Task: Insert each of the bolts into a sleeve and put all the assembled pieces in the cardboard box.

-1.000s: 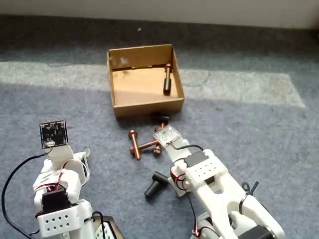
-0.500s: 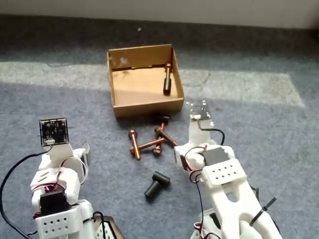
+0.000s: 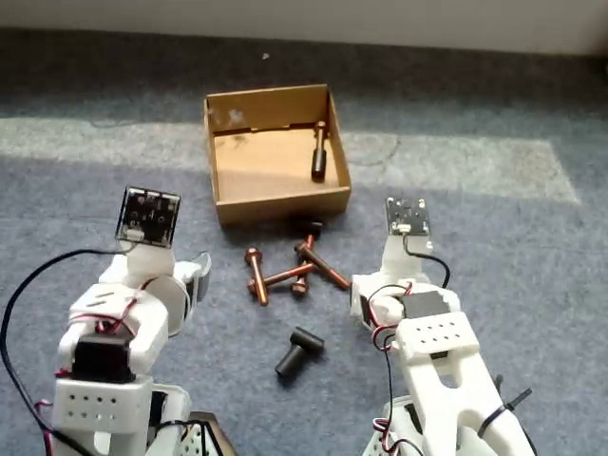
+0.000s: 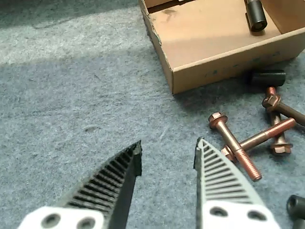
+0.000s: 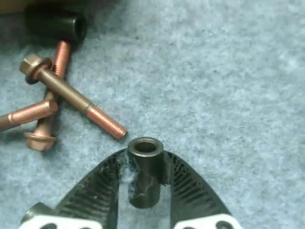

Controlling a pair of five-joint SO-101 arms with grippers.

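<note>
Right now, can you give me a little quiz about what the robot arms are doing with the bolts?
1. True or false: the cardboard box already has one assembled piece lying in it.
2. What do the fingers of the right gripper hold? A. a screwdriver. B. a black sleeve. C. nothing.
3. Fill the gap: the fingers of the left gripper are ____ above the carpet, with nothing between them.

Key: 1 true; 2 B; 3 open.
</note>
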